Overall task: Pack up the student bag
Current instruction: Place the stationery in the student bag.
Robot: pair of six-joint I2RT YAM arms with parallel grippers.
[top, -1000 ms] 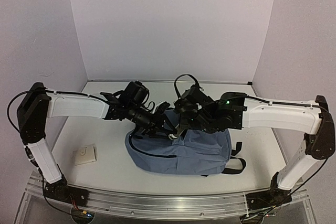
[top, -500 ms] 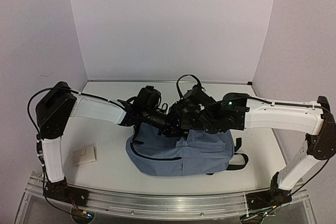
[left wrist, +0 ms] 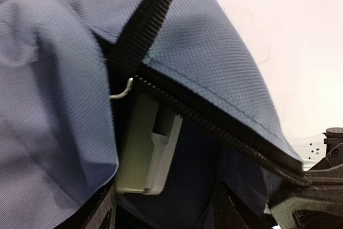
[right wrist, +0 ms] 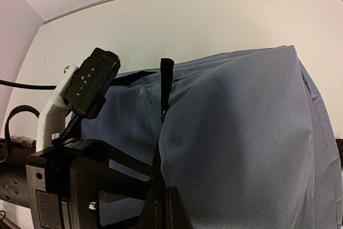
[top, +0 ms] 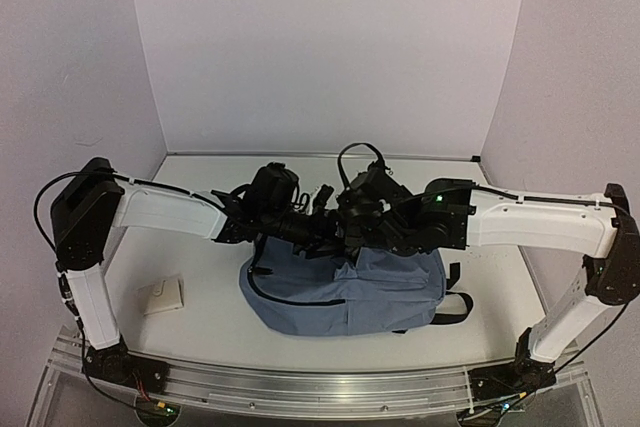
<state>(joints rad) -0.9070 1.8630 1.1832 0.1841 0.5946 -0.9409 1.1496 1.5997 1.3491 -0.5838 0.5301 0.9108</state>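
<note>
student bag (top: pixel 340 297) lay mid-table (top: pixel 200 322), between both arms | right gripper (right wrist: pixel 161 207) pinched its zipper edge | left gripper (left wrist: pixel 163 213) spread at the opening, pale box (left wrist: pixel 147 148) just inside

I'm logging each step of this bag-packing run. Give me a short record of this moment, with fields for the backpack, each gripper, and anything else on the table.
backpack: slate-blue, lying on the table, top zipper open
right gripper: shut, pinching the backpack's zipper edge
left gripper: at the opening, jaws apart
inside opening: pale blocky item just inside, between the left jaws; what it is cannot be told
elsewhere on table: small pale flat item, left of the backpack and apart from it
</note>
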